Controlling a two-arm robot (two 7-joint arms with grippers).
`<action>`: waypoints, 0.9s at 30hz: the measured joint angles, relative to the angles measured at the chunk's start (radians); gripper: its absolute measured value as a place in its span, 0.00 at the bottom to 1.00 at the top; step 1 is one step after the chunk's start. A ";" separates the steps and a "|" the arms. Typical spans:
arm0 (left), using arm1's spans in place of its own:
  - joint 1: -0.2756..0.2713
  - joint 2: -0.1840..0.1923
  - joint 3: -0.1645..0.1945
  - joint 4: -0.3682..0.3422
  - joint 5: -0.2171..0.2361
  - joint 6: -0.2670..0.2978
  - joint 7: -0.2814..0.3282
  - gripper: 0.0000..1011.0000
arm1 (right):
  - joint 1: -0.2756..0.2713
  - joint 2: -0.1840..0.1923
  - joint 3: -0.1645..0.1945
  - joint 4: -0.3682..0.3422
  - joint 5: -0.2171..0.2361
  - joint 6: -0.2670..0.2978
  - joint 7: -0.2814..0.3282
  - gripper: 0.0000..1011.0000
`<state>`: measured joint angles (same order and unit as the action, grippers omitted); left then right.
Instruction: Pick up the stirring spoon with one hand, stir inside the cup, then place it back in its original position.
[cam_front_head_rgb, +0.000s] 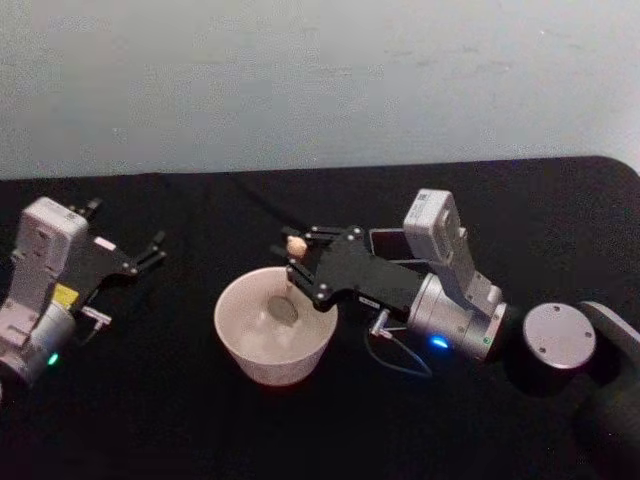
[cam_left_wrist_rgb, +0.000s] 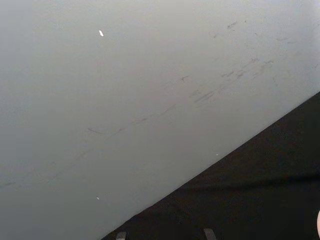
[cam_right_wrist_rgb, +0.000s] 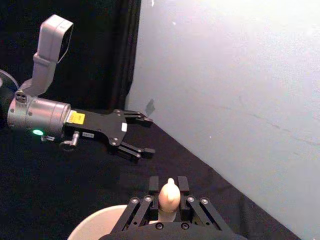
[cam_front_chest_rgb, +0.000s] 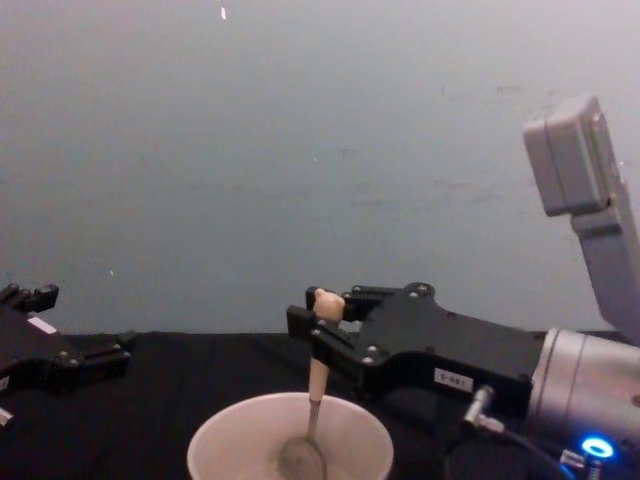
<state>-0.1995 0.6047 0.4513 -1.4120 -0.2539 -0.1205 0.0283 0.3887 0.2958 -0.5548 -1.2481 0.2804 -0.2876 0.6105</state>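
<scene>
We hold the small stirring spoon, with its shiny round metal bowl and beige wooden handle, upright in the black right gripper, just left of centre in the head view. Its bowl hangs inside the wide, cream-white round cup below. The pincer is closed narrow on the very top of the handle, right at the tiny bear-head knob. We judge this high grip leaves the whole shaft free to circle in the cup without the gripper meeting the thin rim, so this looks like the stirring step.

In the chest view the spoon stands at lower centre, leaning only slightly, with its bowl above the floor of the cup. The handle reads as a slim pale stick and the knob as a rounded cream bead, while the metal bowl is a dull grey disc.

The dark grey square holder stands just behind the right gripper, right of centre; we judge that leaves only a short trip back. The left gripper rests at the left edge with its fingers spread wide and empty, well apart from the cup and out of the way.
</scene>
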 joint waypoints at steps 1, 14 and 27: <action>0.000 0.000 0.000 0.000 0.000 0.000 0.000 0.99 | -0.002 0.002 0.003 -0.003 -0.001 0.001 -0.002 0.21; 0.000 0.000 0.000 0.000 0.000 0.000 0.000 0.99 | -0.051 0.060 0.019 -0.077 0.001 0.019 0.015 0.21; 0.000 0.000 0.000 0.000 0.000 0.000 0.000 0.99 | -0.091 0.083 -0.011 -0.152 0.039 0.033 0.062 0.21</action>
<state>-0.1995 0.6047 0.4514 -1.4119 -0.2539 -0.1205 0.0283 0.2980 0.3787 -0.5655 -1.4005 0.3195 -0.2544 0.6729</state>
